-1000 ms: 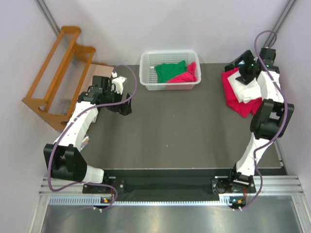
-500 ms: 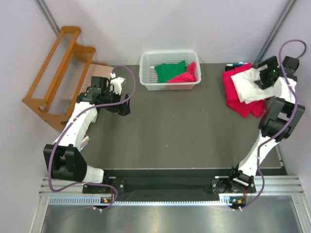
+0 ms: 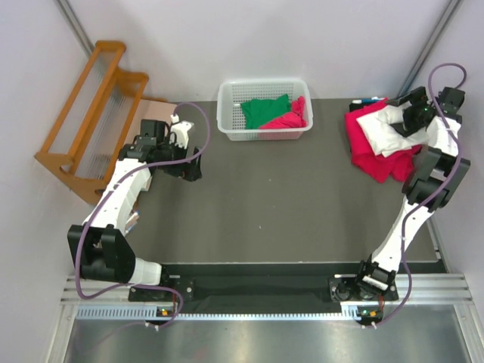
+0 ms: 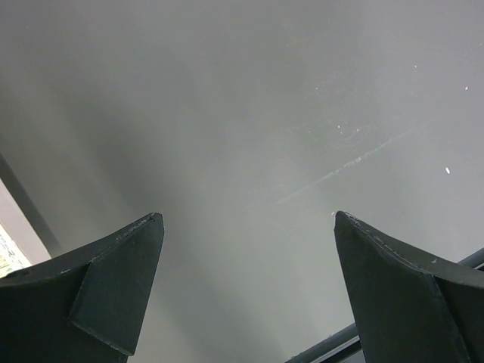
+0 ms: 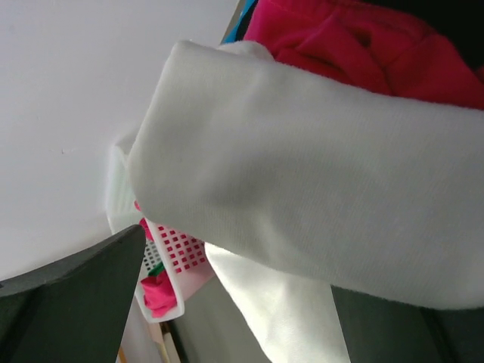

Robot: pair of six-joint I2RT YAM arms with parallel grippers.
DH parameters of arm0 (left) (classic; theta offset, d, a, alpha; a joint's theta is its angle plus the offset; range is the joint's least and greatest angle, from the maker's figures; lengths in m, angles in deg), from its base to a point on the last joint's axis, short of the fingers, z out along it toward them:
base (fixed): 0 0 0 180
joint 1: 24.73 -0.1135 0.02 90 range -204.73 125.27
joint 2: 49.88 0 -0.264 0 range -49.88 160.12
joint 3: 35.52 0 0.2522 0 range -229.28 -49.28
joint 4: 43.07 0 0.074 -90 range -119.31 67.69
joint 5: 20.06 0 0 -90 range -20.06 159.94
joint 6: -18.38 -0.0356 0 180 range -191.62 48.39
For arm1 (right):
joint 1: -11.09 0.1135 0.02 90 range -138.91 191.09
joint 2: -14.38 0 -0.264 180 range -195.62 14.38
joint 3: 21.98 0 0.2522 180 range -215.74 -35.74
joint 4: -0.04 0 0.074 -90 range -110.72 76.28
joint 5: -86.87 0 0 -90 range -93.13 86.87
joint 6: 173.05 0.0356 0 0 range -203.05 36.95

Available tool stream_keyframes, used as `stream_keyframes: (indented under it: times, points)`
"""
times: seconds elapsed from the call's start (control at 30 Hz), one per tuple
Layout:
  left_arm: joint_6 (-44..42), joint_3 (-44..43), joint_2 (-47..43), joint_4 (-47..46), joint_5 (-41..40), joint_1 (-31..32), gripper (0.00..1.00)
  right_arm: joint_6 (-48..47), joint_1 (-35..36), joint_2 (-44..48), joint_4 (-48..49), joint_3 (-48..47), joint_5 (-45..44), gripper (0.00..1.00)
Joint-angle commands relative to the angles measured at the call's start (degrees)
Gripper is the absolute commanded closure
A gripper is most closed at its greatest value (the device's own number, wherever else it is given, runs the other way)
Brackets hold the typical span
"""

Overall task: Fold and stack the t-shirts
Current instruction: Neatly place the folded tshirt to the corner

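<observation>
Far right corner: right gripper (image 3: pixel 409 119), fingers apart, with white shirt (image 3: pixel 382 130) between them, atop crimson shirts (image 3: pixel 370 159).

The top external camera looks steeply down from the near side over the whole table (image 3: pixel 265 204). The left wrist camera faces bare tabletop at close range. The right wrist camera, apparently tipped sideways, sits almost against the white t-shirt (image 5: pixel 318 189). It shares that shirt, the crimson t-shirt (image 5: pixel 363 45) and the basket (image 5: pixel 170 265) with the overhead view.
</observation>
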Motion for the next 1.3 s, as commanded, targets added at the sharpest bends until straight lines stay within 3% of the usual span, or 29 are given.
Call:
stream_keyframes:
  times: [0.0, 0.33, 0.8, 0.97, 1.13, 1.23, 1.27]
  points:
    - [-0.4, -1.0, -1.1, 0.0, 1.2, -0.4, 0.01, -1.5, 0.2, -5.8, -7.2, -5.3, 0.3, 0.0]
    - [-0.1, -1.4, -1.3, 0.2, 2.4, -0.4, 0.01, -4.3, 3.8, -3.2, -13.4, -17.3, 5.8, 0.0]
    - [0.1, -1.6, -1.1, 0.4, 2.2, -0.4, 0.01, -6.2, 4.1, -3.1, -7.0, -3.8, 5.8, 0.0]
    - [3.2, -4.1, -0.4, -2.6, 0.7, -0.4, 0.01, -6.5, 7.3, 7.3, -0.7, -4.3, 9.4, 0.0]
    - [9.7, -13.2, 3.4, -4.3, -2.7, -0.5, 0.01, -13.1, 16.5, 22.8, 1.0, -8.1, 7.7, 0.0]
    - [11.5, -14.2, 4.1, -5.6, -5.6, -0.6, 0.01, -16.1, 21.0, 34.2, 5.0, 2.1, 7.0, 0.0]
    - [12.6, -13.9, 3.8, -5.9, -6.1, -1.0, 0.01, -17.3, 22.1, 37.3, 5.9, 9.7, 6.1, 0.0]
